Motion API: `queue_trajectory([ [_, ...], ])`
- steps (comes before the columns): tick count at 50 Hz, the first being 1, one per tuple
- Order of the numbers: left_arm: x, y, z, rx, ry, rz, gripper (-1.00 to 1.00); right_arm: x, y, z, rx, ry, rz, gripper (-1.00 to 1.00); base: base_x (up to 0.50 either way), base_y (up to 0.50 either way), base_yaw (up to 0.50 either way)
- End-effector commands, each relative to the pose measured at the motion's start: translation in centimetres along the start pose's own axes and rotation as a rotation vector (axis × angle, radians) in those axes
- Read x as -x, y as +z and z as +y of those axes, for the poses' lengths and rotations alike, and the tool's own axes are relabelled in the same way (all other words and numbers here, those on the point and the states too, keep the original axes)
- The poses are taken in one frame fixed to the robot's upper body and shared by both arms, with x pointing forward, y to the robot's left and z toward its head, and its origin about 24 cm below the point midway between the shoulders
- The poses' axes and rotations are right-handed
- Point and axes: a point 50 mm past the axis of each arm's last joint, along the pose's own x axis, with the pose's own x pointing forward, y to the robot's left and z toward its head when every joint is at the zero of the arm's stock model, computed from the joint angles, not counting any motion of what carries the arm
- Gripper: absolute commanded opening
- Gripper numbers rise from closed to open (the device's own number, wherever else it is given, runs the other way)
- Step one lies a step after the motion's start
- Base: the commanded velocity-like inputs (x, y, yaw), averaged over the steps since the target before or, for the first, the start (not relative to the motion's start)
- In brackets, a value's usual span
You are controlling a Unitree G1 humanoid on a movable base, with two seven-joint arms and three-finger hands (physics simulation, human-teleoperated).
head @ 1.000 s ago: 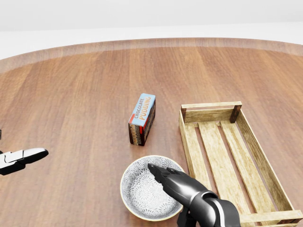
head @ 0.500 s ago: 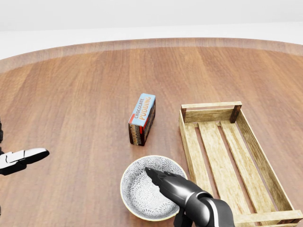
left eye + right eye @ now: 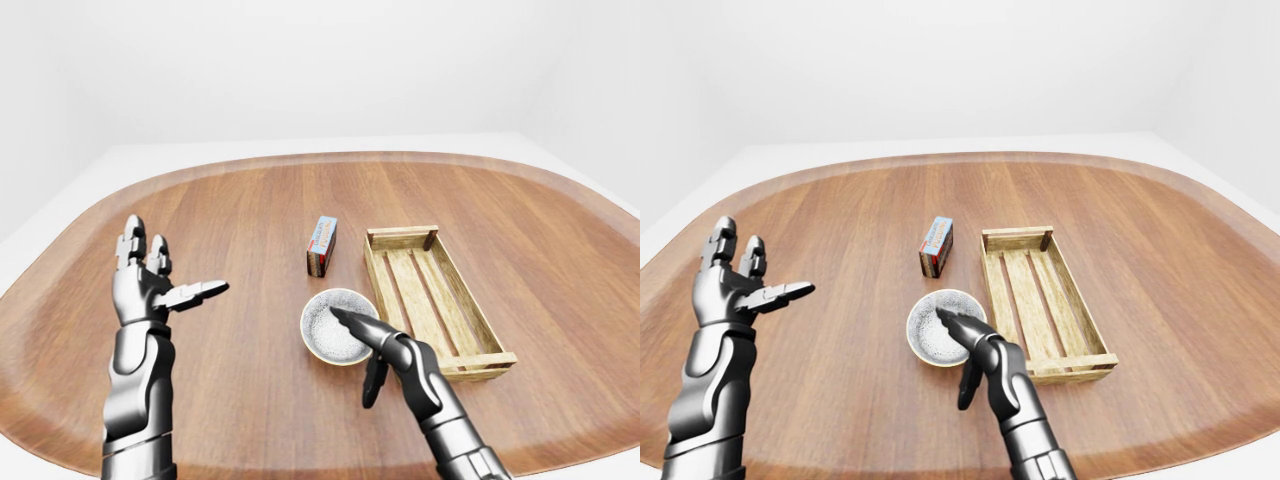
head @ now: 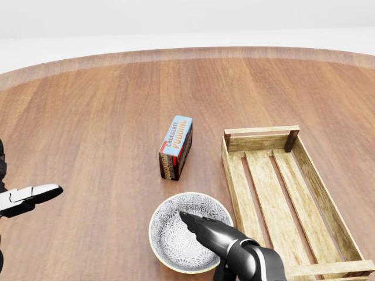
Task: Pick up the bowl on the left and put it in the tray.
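Left-eye view: the patterned bowl point(image 3: 325, 335) sits on the table point(image 3: 230, 220), just left of the wooden tray point(image 3: 478, 366). The left robot hand point(image 3: 150, 285) is raised, splayed and empty.

Head view: the right robot hand point(image 4: 222, 240) reaches over the bowl with its fingers close together, gripping nothing.

Right-eye view: its thumb point(image 3: 965, 390) hangs outside the bowl's rim.

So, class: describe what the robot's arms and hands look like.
The left arm and right arm are glossy dark grey, in rounded, jointed segments. The left hand and right hand each have three segmented fingers. No cables or markings show.
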Motion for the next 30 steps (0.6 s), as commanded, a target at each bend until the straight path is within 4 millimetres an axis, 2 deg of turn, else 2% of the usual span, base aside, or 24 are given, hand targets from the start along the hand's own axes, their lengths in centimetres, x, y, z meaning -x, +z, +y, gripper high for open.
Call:
queue_trajectory([
  [1,0.1,0.0,0.0,0.003,-0.001,0.002,1.00,-0.4,0.0,0.1,0.000,0.014,0.005,1.00,0.00,0.00,0.00],
  [30,0.2,-0.6,0.2,0.008,0.000,0.017,1.00,-1.8,0.2,1.4,-0.028,0.049,0.013,1.00,0.00,0.00,0.00],
])
